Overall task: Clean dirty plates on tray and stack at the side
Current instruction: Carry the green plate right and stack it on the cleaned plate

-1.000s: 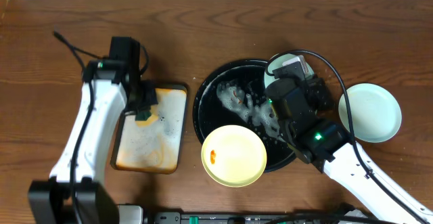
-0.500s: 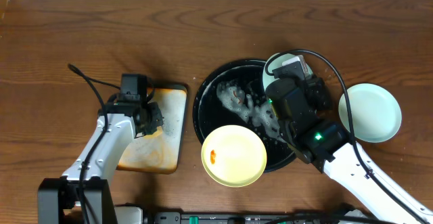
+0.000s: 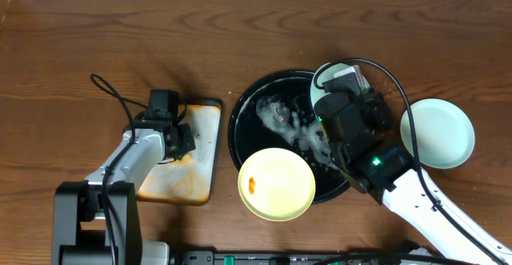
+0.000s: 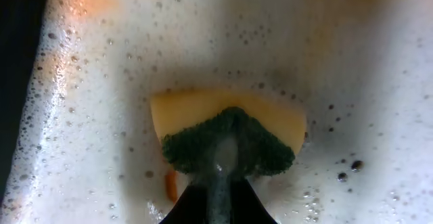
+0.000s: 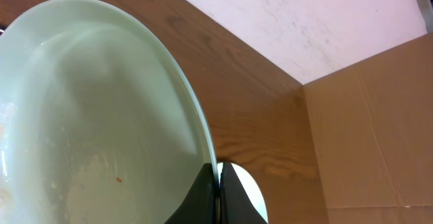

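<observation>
**A:** Three plates. One pale blue plate (image 5: 101,116) is tilted over the black tray (image 3: 246,109), its rim pinched in the right tool (image 5: 218,183). The yellow plate (image 3: 276,183) overlaps the tray's front rim. The second blue plate (image 3: 438,133) sits aside on the worktop (image 3: 240,41).

**B:** And the left tool (image 4: 220,190)?

**A:** Clamped on the sponge (image 4: 226,126) in the soapy tray (image 3: 204,149). With a wet rim and a thin pinch, scrubbing could knock the plate loose.
</observation>
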